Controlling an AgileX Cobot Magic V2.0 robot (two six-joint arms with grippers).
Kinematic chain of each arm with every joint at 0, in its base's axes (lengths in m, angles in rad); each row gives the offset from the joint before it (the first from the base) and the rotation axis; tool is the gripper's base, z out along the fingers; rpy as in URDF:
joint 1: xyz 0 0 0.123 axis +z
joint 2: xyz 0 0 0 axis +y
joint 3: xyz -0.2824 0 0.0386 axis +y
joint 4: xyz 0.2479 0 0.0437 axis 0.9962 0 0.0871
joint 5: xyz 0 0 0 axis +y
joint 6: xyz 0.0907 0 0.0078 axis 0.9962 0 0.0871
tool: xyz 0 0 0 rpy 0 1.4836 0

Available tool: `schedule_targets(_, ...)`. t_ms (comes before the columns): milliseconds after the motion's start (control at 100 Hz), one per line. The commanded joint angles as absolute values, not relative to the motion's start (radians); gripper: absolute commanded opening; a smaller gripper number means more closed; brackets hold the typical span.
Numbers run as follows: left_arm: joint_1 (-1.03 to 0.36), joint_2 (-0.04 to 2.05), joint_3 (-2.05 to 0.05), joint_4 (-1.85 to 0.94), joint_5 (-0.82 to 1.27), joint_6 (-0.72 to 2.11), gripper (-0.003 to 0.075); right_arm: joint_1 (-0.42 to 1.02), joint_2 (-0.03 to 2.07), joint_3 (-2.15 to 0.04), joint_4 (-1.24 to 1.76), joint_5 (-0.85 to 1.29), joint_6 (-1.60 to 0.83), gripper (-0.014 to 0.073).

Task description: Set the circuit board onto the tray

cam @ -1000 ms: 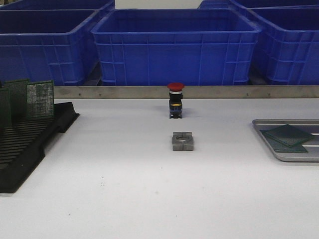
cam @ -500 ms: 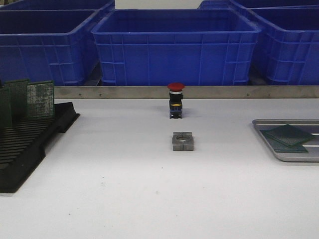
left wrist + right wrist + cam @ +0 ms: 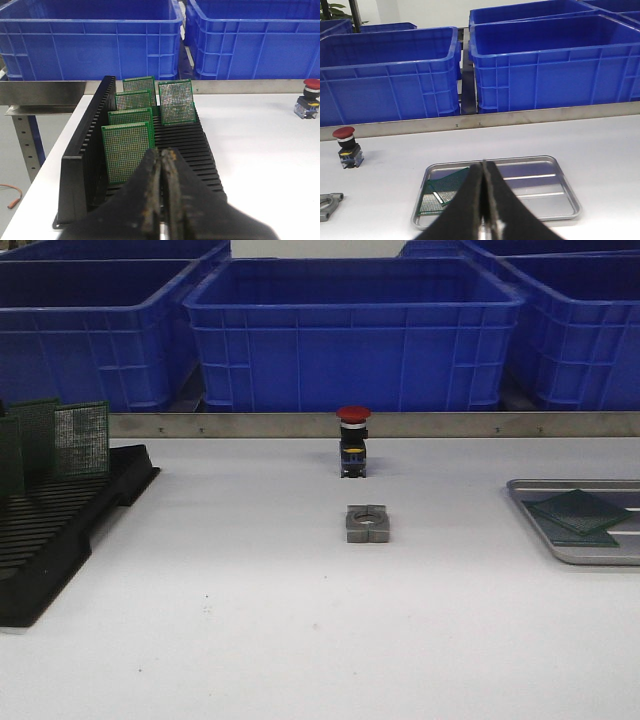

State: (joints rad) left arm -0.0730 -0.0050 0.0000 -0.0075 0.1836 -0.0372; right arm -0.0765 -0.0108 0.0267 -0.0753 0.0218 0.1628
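The silver-grey tray (image 3: 562,556) lies at the table's right edge with two green circuit boards (image 3: 577,511) overlapping in it. In the right wrist view the tray (image 3: 540,192) is just beyond my right gripper (image 3: 484,163), which is shut and empty; the boards (image 3: 442,195) lie at one end of the tray. My left gripper (image 3: 163,151) is shut and empty too, just in front of the nearest of several green circuit boards (image 3: 127,152) standing upright in the black slotted rack (image 3: 82,160). Neither gripper shows in the front view.
The rack (image 3: 60,530) fills the table's left side, with upright boards (image 3: 80,438) at its far end. A red push button (image 3: 352,440) and a grey metal block (image 3: 367,523) stand mid-table. Big blue crates (image 3: 350,335) line the back behind a metal rail.
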Motion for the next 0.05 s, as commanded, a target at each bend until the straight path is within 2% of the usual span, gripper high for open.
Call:
schedule_targets(0, -0.070, -0.035, 0.049, -0.017, 0.110, -0.040, -0.0020, -0.079, -0.037, 0.014, -0.073, -0.050, 0.163, -0.0113)
schedule_targets(40, -0.070, -0.035, 0.049, -0.017, 0.110, -0.040, -0.0020, -0.079, -0.037, 0.014, -0.073, -0.050, 0.163, -0.0113)
